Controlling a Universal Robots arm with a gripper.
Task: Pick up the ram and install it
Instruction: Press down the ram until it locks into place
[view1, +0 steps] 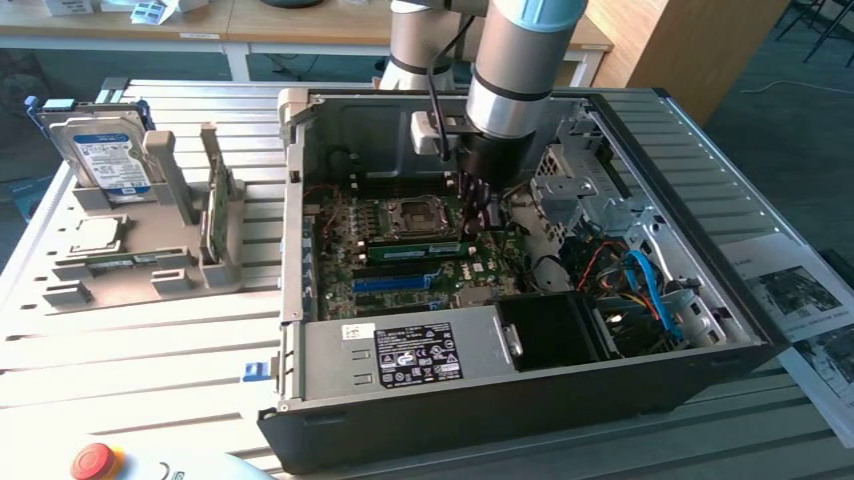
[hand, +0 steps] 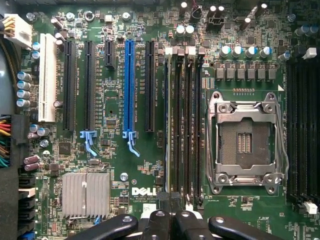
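The ram (view1: 411, 251) is seated in a motherboard slot inside the open computer case (view1: 534, 400), beside the processor socket (hand: 246, 142). The closed, empty gripper (hand: 172, 220) is held just above it.

The arm reaches down into the open computer case (view1: 534, 380), its end effector (view1: 478, 205) low over the motherboard (view1: 400, 270) beside the processor socket (view1: 411, 215). At the exterior view's left, a grey holder (view1: 147, 270) carries a hard drive (view1: 104, 155).
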